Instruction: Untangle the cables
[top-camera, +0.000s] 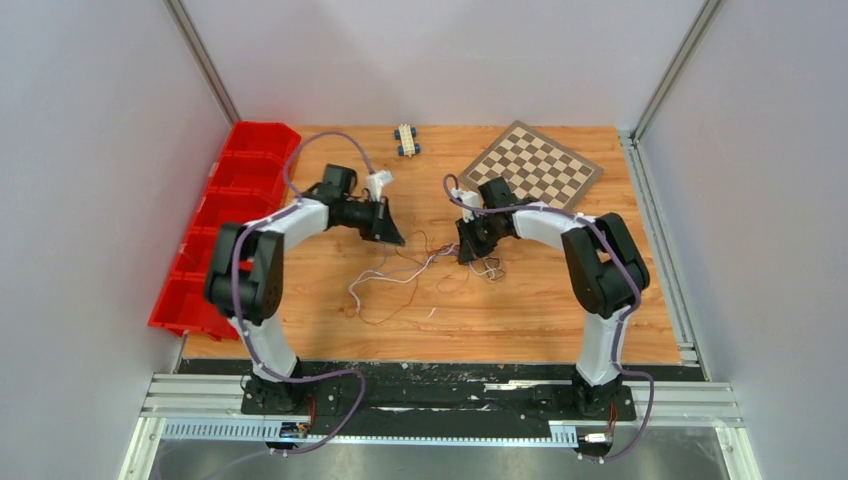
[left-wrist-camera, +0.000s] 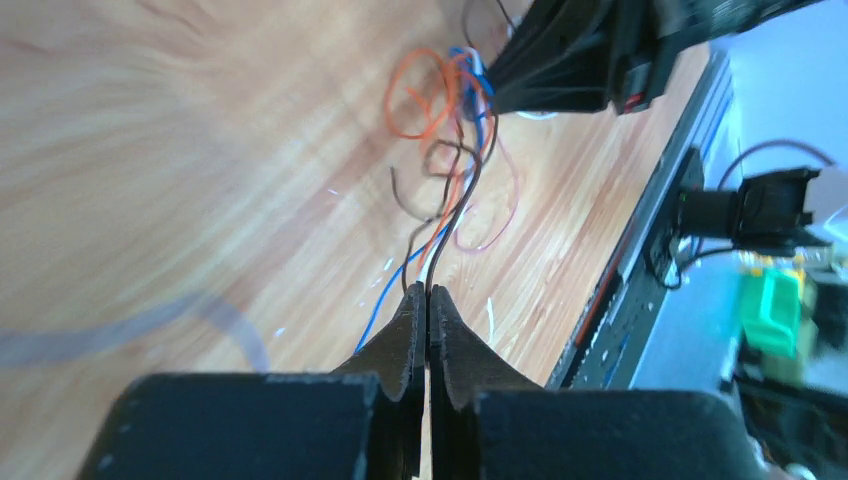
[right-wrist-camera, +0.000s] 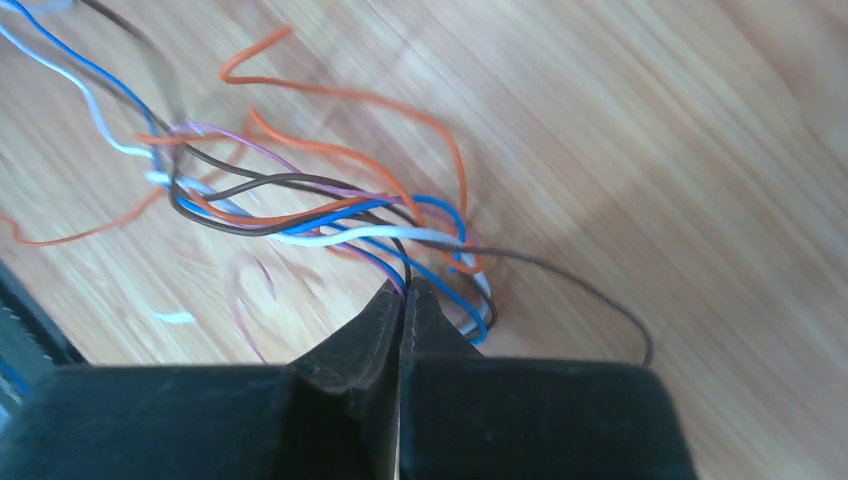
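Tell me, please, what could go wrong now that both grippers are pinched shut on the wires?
1. The left gripper seems to pinch just a dark strand or two of the cables, so pulling away may tighten the knot beside the right gripper rather than loosen it.
2. The wires are very thin; a hard pull between two shut grippers could strain them, or they could slip out of the jaws.

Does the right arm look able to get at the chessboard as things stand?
Probably not freely: the right pincer is shut on the cables, so moving there would drag them along. Nothing else seems to stand between it and the chessboard, which lies close behind.
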